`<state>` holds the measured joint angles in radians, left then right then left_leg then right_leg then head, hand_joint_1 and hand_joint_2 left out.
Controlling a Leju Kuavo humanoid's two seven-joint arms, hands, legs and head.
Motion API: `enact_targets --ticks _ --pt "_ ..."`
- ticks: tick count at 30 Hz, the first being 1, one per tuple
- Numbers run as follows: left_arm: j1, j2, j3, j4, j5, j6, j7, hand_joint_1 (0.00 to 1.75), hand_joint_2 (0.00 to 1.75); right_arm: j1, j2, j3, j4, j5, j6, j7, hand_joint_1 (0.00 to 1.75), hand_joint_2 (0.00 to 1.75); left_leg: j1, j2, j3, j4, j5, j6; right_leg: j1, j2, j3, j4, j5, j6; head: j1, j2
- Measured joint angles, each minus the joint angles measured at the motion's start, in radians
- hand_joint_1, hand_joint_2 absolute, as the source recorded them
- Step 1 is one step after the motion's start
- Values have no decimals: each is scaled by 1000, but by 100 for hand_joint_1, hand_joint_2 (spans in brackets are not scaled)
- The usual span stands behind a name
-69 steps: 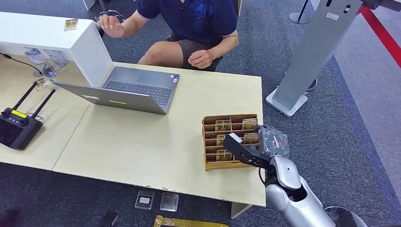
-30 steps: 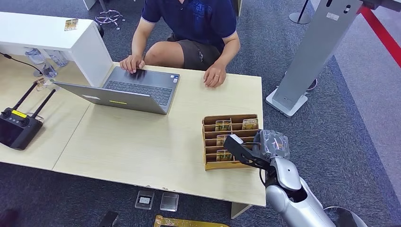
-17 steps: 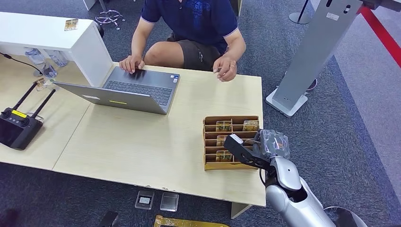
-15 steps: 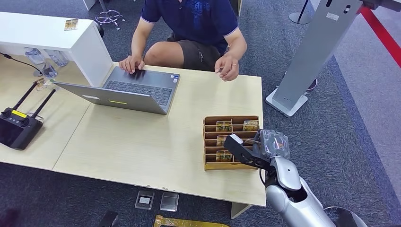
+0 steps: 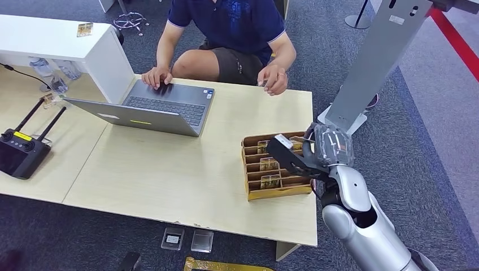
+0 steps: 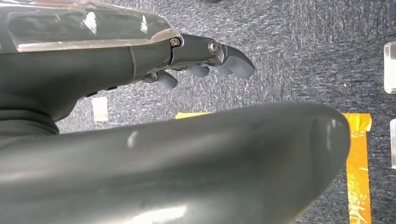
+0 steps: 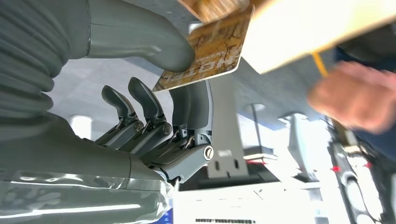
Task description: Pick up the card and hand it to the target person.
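one card point(image 7: 205, 58) is pinched between the right hand point(image 5: 316, 153)'s thumb and fingers point(image 7: 194, 105), just above the wooden card holder point(image 5: 277, 192). looks thin, light, stiff and slick, so grip the flat faces near an edge. left hand point(image 6: 205, 56) hangs empty, fingers loosely apart.

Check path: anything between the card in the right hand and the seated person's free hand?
Nothing visible blocks it. The right hand pinches the card above the card box. Between there and the person's hand at the far table edge lies bare table. The laptop sits off to the side.
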<state>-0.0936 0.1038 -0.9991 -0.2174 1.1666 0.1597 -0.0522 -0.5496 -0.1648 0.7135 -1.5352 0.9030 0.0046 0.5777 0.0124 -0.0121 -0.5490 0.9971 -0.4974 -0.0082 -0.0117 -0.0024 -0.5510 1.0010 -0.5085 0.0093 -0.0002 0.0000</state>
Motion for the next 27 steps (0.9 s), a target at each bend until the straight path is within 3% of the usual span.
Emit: enact_targets --ticks 6,16,20,25,27 --pt "-2 0 0 0 -7 0 3 0 0 -113 3 10 15 -115 7 -30 155 175 0 0 -1 0 0 0 0 0 0 0 0 0 0 0" --pt "-19 -1 -14 0 -21 5 28 0 0 -283 102 50 389 -214 -113 -207 155 175 0 -1 -2 0 0 0 0 -1 0 1 0 0 0 0" --pt "-20 -2 -17 0 -20 8 25 0 0 -314 149 61 530 -216 -148 -233 155 175 0 -1 -2 0 0 0 0 -1 -1 1 0 0 0 0" --pt "-20 -2 -18 0 -20 8 24 0 0 -321 165 65 572 -216 -158 -239 155 175 0 -1 -2 0 0 0 0 -1 -1 1 0 0 -1 0" --pt "-19 -3 -20 0 -21 5 24 0 0 -329 182 71 642 -205 -176 -242 78 175 0 -1 -2 0 0 0 0 -1 -1 1 0 0 0 0"
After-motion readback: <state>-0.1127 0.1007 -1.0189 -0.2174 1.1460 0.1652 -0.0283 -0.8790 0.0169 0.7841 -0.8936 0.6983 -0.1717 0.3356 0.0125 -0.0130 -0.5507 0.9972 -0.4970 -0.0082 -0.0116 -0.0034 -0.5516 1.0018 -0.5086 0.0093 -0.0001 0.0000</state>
